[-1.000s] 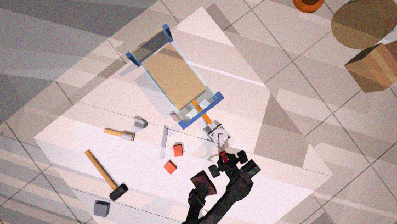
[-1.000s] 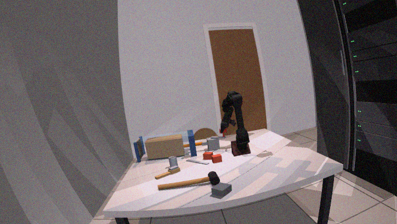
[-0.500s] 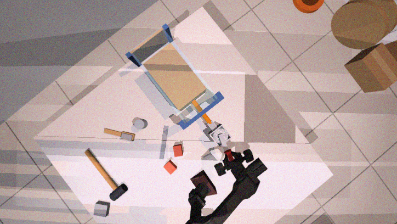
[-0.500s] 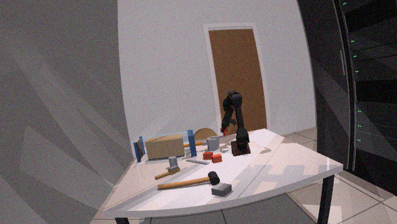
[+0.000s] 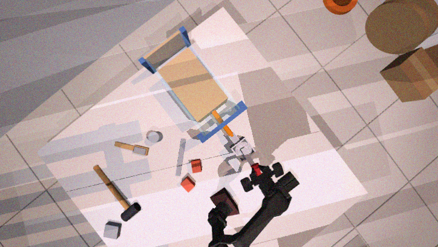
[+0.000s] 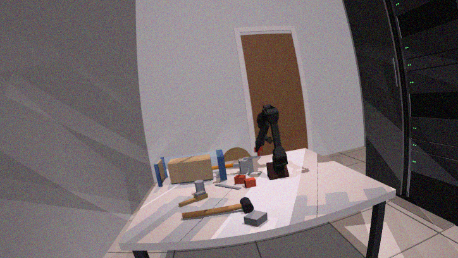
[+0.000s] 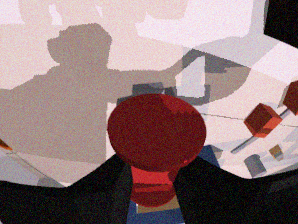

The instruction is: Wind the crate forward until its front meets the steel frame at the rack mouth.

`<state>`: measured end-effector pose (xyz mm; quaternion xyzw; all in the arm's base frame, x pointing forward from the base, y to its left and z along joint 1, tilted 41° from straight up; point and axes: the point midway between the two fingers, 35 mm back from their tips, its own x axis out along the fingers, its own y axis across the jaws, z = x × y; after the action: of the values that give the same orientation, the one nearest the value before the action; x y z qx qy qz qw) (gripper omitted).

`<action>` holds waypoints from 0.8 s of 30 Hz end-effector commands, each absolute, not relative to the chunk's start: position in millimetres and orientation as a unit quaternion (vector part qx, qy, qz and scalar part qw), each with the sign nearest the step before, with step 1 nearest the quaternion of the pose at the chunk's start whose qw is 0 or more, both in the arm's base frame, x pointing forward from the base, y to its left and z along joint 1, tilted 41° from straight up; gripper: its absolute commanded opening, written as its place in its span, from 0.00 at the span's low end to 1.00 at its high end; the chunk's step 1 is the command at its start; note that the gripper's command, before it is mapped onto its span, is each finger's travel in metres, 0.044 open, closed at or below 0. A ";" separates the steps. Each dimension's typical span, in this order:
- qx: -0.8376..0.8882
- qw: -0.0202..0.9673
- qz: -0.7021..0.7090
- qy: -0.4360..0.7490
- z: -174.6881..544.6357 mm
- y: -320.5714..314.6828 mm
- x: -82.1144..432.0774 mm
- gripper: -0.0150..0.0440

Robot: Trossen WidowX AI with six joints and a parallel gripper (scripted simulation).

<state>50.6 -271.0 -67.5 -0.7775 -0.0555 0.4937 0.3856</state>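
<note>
The tan crate (image 5: 196, 85) (image 6: 188, 168) sits flat inside the clear-panelled cubby, with a gap between its front and the blue frame (image 5: 236, 110) (image 6: 221, 165) at the mouth. An orange strap (image 5: 228, 130) (image 6: 227, 165) runs from the crate under the frame's top bar toward the grey winch (image 5: 243, 148) (image 6: 246, 167). The winch handle's grey arm (image 5: 249, 158) reaches out from the winch top, pointing away from the rack. My gripper (image 5: 256, 170) (image 6: 258, 150) (image 7: 150, 147) is shut on its red knob (image 7: 156, 131). The key in the hole is hidden.
Two red blocks (image 5: 196, 166) (image 5: 187, 184) and a flat grey bar (image 5: 181, 157) lie beside the winch. Farther off are a grey cylinder (image 5: 153, 136), a wooden-handled brush-like tool (image 5: 141, 149), a mallet (image 5: 111, 187) and a grey block (image 5: 112, 230).
</note>
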 end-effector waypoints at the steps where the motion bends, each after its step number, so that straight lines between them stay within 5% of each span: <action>1: -0.783 0.368 0.499 -0.049 -78.5 -283.4 49.7 0.25; 24: -0.784 0.366 0.499 -0.049 -103.6 -317.9 60.3 0.25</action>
<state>54.1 -307.4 -95.4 -0.7765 -0.0542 0.4998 0.3800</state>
